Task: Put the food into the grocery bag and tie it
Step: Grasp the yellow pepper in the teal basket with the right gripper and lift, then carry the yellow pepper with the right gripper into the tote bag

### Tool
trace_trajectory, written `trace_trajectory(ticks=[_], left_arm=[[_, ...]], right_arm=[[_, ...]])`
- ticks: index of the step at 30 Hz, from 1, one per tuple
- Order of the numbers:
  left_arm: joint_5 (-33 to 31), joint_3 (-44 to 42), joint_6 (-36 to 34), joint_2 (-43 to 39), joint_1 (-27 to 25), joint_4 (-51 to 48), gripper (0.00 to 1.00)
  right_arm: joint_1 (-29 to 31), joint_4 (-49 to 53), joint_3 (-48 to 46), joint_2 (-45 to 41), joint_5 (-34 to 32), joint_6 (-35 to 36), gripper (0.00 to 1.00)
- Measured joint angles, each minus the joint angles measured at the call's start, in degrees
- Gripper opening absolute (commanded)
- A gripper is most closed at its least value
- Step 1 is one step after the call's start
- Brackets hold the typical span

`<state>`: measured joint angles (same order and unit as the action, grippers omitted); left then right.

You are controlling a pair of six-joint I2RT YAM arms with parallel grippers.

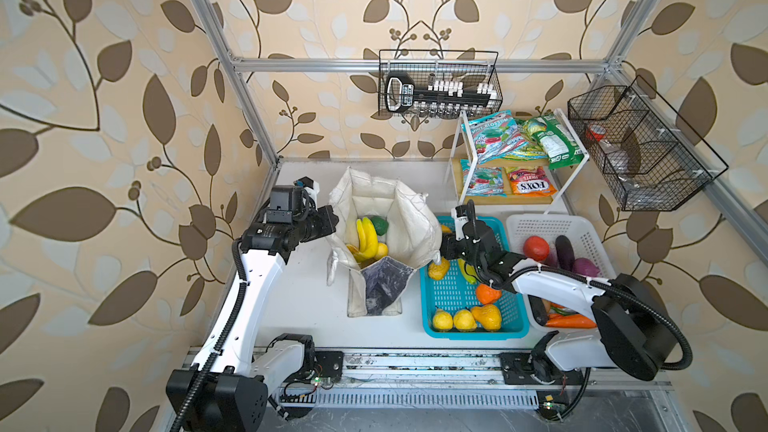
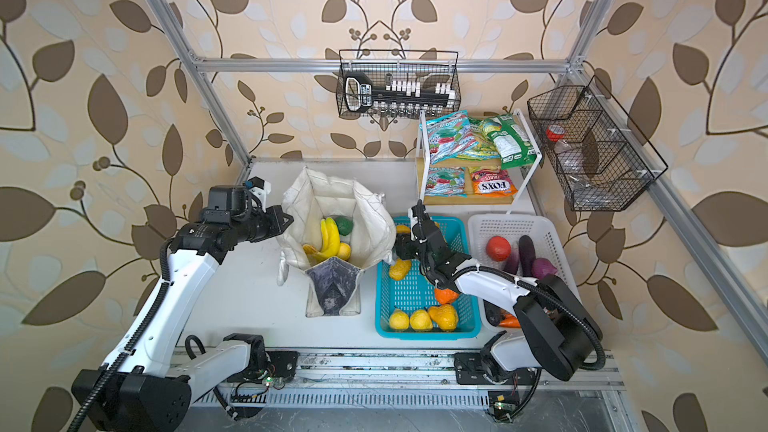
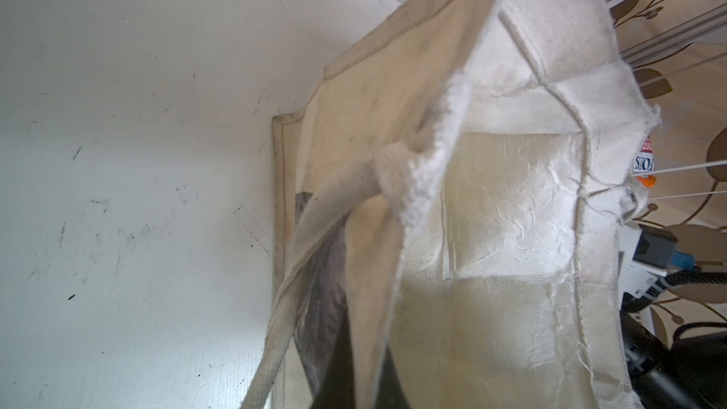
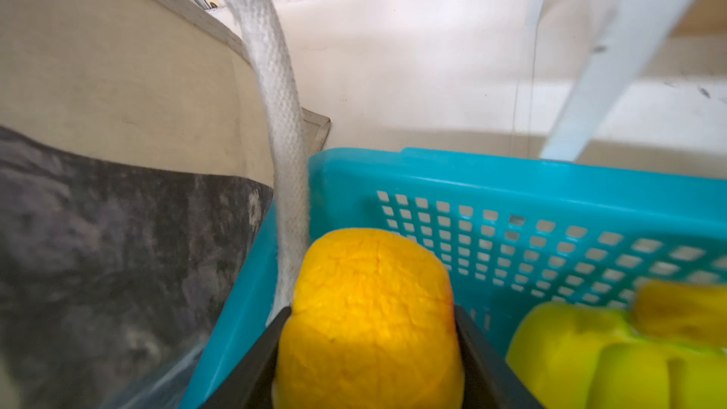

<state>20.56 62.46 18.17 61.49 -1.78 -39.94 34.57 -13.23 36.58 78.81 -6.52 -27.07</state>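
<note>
While in turquoise basket (image 4: pixel 511 175), yellow fruit (image 4: pixel 366 277) sits pinched (right end effector (image 4: pixel 373 310)).

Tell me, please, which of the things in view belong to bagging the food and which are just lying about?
Part of the job: grocery bag, held by the left gripper; banana bunch and green fruit inside it; yellow fruit in the right gripper; snack packets on the rack.
Just lying about: white basket of vegetables; black wire basket of tools.
</note>
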Motion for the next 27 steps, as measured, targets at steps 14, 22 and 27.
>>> trace_trajectory(ticks=[14, 22, 27], left_arm=[[0.0, 0.0, 0.0, 0.0, 0.0, 0.0, 0.0], [0.2, -0.3, 0.0, 0.0, 0.4, 0.3, 0.0], [0.2, -0.5, 0.0, 0.0, 0.4, 0.7, 0.0]], right_arm=[[-2.2, 11.2, -1.8, -18.9, 0.0, 1.8, 0.57], [3.3, 20.4, 11.1, -20.0, -2.8, 5.5, 0.56], [9.8, 21.9, 20.6, -16.3, -4.3, 7.3, 0.56]])
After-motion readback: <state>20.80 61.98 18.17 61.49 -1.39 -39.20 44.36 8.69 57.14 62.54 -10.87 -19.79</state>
